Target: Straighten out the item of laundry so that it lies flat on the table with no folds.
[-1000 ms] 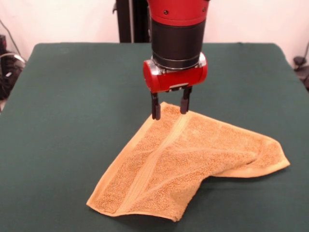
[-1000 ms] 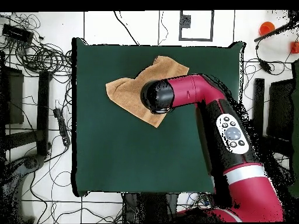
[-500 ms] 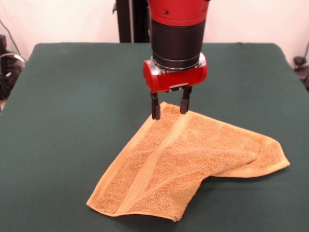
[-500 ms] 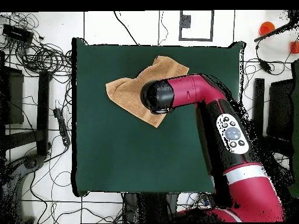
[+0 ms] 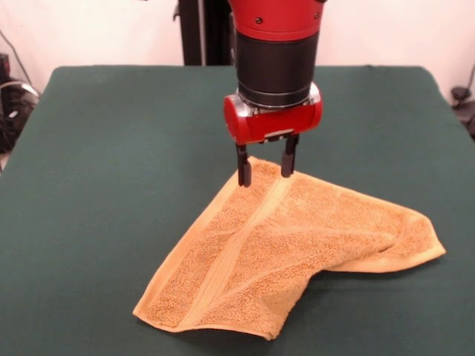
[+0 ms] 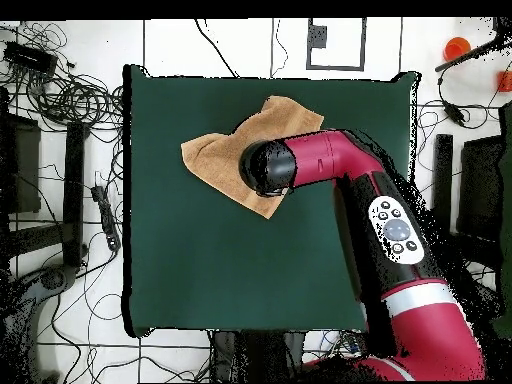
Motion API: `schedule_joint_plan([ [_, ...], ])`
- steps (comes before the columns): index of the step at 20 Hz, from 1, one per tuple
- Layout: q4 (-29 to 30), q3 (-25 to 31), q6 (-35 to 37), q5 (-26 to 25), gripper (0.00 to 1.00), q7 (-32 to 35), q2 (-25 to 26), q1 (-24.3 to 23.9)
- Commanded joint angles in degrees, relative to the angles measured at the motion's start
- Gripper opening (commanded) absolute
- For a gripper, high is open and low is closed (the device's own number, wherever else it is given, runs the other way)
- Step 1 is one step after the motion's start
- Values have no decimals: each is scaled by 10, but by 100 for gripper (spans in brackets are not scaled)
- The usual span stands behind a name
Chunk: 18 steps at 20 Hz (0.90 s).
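One golden-orange terry towel lies rumpled on the dark green table, nearer the front edge in the front view, and it is far from flat. Its shape there is roughly a wide triangle: one corner points up toward the gripper, one long edge runs down to a corner at the lower left, and a folded flap stretches out to the right, where the cloth is doubled over itself and casts a shadow beneath. A paler woven band runs diagonally from the top corner down toward the lower left edge. The red and black arm comes straight down over that top corner, and its two dark fingers stand apart, one on either side of the corner, with the tips several centimetres above the cloth, not touching it. From overhead, the towel sits in the upper middle of the table, partly hidden under the arm's black wrist end.
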Motion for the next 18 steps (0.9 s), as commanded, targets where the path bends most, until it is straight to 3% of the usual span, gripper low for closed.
schedule_joint_plan([
  [1, 59, 2, -28, -16, 100, -29, 23, 12],
  [18, 42, -29, -22, 6, 100, 38, 18, 32],
])
